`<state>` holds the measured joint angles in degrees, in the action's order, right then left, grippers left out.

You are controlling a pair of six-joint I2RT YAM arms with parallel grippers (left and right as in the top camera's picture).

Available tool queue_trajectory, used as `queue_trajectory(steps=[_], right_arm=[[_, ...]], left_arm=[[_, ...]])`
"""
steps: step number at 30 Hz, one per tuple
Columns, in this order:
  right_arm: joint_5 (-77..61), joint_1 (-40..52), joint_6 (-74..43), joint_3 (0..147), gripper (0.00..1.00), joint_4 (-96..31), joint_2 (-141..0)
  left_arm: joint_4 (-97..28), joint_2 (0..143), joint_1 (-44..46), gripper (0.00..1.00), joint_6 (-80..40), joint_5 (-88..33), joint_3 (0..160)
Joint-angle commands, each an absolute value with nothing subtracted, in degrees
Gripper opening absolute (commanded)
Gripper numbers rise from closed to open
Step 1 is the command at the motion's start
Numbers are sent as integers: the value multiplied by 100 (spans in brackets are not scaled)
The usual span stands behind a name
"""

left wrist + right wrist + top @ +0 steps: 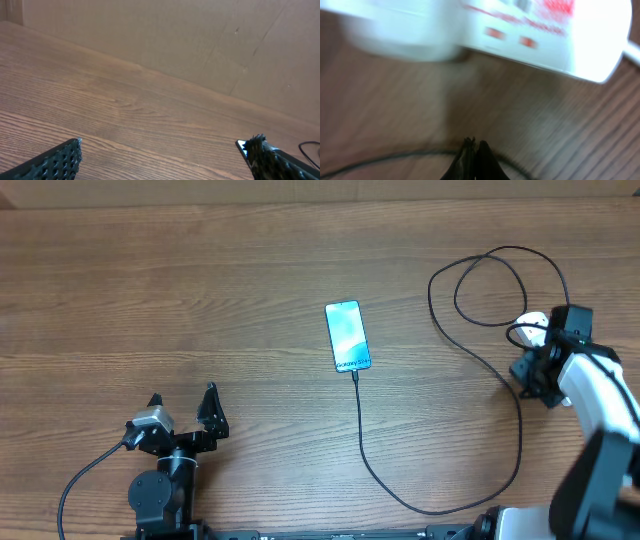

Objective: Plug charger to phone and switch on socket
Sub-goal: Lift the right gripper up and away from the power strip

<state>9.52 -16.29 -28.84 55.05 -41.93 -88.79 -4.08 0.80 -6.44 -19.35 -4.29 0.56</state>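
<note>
The phone [347, 336] lies screen up at the table's middle, its "Galaxy S24" text at the near end. The charger [362, 430], a thin black cable, runs from the phone's near end toward me, curves right and loops at the far right [490, 280]. The socket [530, 30] shows blurred and white with red marks in the right wrist view; in the overhead view only a white bit [533, 328] shows beside the right arm. My right gripper [474, 144] is shut and empty, just short of the socket, over the cable. My left gripper [182, 412] is open and empty at the near left.
A brown cardboard wall [200, 45] stands along the table's far edge. The right arm's white body [600, 395] covers the near right corner. The phone's edge [242, 146] peeks beside the left gripper's right finger.
</note>
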Motion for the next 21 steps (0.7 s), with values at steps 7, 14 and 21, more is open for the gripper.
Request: queue_trajectory(steps=[7,14,21], right_arm=[[154,-165,-2200,5555,4,-4449,-6445],[110,556,-2265,5555,100,-4875,-5026],[-80,593,-2265,5555,100,-5498,-4580]], left_arm=[[-419,32,-674,99,-1990,-388,27],[-419,32,-674,100,-1990,-388,27],[-419,32,-674,99,-1990,-388,27]])
